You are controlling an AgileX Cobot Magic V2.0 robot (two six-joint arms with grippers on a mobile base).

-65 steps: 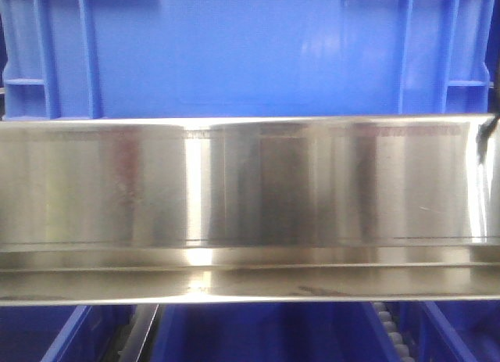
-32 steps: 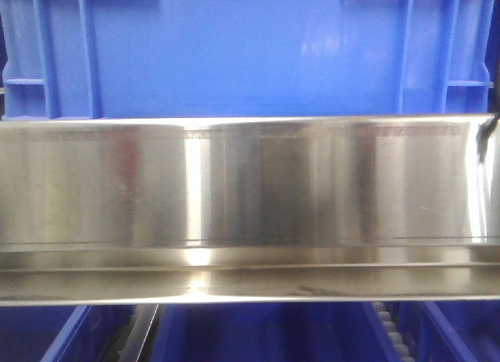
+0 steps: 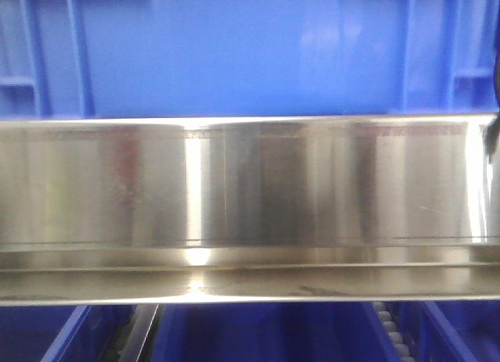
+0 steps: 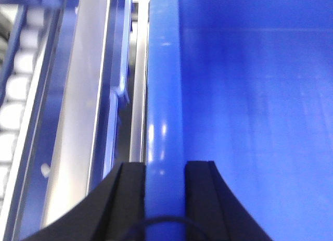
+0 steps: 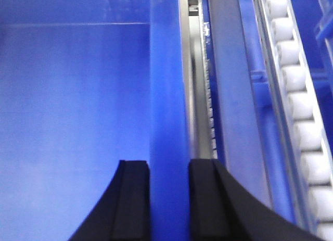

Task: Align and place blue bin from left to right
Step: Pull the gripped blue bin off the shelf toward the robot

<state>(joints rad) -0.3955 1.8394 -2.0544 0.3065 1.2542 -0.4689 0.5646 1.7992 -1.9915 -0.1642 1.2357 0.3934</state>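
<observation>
Front-facing view: blue bin [image 3: 234, 49] above steel rail [image 3: 250, 182] now blurred, ribs spread wider vs. half a sec ago, so it's moving. Left gripper [image 4: 165, 165] & right gripper [image 5: 169, 165] each clamped on a side wall; looks like the carry's underway.

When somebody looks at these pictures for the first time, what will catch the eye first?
The blue bin dominates, filling the top of the front view just above a shiny steel rail that spans the picture. In the wrist views, the left tool and the right tool, both black, each clamp a wall of the bin. White rollers line the right edge of the right wrist view.
</observation>
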